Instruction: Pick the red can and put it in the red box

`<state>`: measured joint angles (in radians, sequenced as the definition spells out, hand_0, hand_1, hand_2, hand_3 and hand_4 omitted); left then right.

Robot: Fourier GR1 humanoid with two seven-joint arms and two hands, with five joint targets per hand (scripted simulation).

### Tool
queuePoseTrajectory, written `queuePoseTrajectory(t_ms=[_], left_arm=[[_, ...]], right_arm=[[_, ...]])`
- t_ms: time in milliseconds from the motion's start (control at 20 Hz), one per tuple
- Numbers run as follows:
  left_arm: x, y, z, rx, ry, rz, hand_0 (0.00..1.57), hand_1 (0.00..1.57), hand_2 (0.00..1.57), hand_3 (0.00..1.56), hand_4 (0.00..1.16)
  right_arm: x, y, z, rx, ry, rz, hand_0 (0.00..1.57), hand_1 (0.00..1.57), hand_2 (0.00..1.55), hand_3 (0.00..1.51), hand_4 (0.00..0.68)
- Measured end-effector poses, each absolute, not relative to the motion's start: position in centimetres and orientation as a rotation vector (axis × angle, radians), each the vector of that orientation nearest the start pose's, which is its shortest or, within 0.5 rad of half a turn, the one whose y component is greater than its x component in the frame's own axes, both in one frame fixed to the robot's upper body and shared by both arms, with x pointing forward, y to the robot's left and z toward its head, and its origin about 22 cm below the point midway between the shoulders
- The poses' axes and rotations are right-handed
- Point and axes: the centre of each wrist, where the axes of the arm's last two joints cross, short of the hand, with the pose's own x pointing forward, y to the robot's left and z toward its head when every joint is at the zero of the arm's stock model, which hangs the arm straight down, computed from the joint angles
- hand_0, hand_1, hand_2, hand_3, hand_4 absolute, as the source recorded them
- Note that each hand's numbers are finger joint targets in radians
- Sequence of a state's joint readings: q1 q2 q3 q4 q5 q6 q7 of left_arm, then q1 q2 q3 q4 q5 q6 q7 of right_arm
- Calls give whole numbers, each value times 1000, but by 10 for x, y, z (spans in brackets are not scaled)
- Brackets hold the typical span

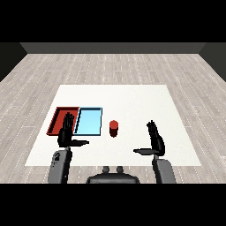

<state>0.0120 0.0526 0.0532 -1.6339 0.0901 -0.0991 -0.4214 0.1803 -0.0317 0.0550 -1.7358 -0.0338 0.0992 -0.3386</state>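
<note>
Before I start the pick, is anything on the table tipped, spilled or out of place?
Nothing stands out. The small red cylindrical can stands upright on the white table, just right of the light blue tray, with the red tray beside it. Left robot hand and right robot hand are open, holding nothing.

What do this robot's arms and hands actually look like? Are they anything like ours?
Somewhat. Each arm is a smooth grey forearm, thick and rounded like a tube, with no cables or sleeves visible. The left hand and right hand are both black all over, each with slim fingers and a separate thumb, much like a person's glove. The left forearm carries small dark markings.
</note>
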Motion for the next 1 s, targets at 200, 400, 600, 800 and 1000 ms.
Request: queuePoseTrajectory(t_ms=[200, 400, 600, 800, 1000], left_arm=[[240, 249, 6, -72, -2058, 10, 0, 0, 0, 0, 0], [241, 255, 9, -68, -2067, 18, 0, 0, 0, 0, 0], [241, 252, 7, -75, -2069, 32, 0, 0, 0, 0, 0], [236, 255, 8, -70, -2072, 42, 0, 0, 0, 0, 0], [240, 262, 15, -70, -2072, 49, 0, 0, 0, 0, 0]], right_arm=[[208, -230, -2, 109, -1885, 43, 0, 0, 0, 0, 0], [223, -227, 2, 107, -1878, 58, 0, 0, 0, 0, 0], [233, -214, 3, 119, -1861, 61, 0, 0, 0, 0, 0], [242, -202, 6, 137, -1843, 46, 0, 0, 0, 0, 0], [252, -190, 2, 189, -1809, 12, 0, 0, 0, 0, 0]])
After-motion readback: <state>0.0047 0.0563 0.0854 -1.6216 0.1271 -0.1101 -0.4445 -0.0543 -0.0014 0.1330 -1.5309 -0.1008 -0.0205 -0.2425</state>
